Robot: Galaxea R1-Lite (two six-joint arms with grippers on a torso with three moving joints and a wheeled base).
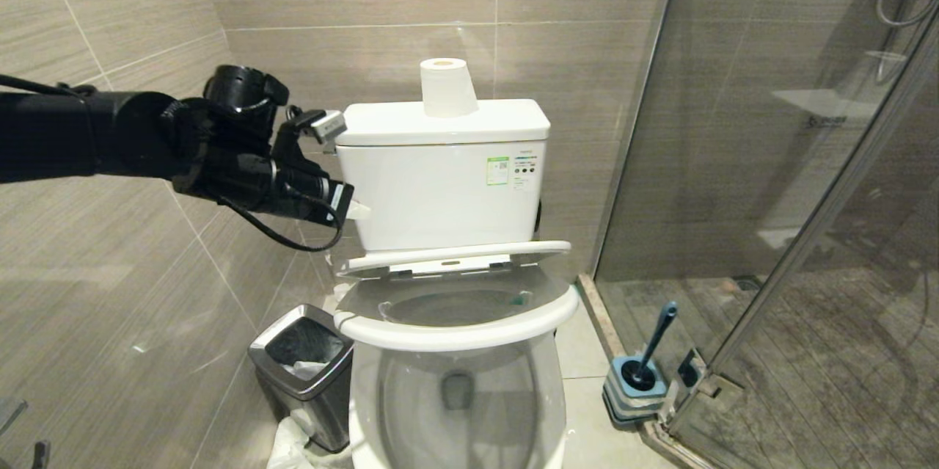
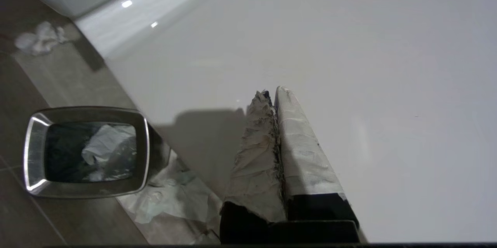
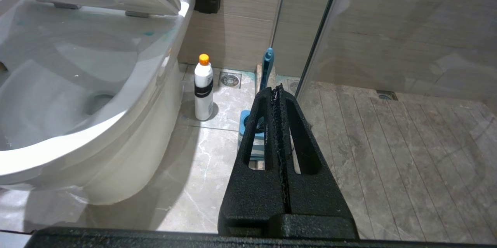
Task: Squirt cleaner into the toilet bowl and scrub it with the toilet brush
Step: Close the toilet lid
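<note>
The white toilet bowl stands low in the middle, its seat half raised and its lid tilted above it. In the right wrist view the toilet bowl shows pale turquoise cleaner smears near its rim. The teal toilet brush stands in its striped holder on the floor by the shower glass. My left gripper is shut and empty, its taped fingertips right against the cistern's left side. My right gripper is shut and empty, low over the floor, pointing at the toilet brush.
A white bottle with an orange cap stands on the floor between toilet and brush holder. A steel-rimmed waste bin sits left of the toilet, with crumpled paper around it. A toilet roll rests on the cistern. The shower's glass wall is on the right.
</note>
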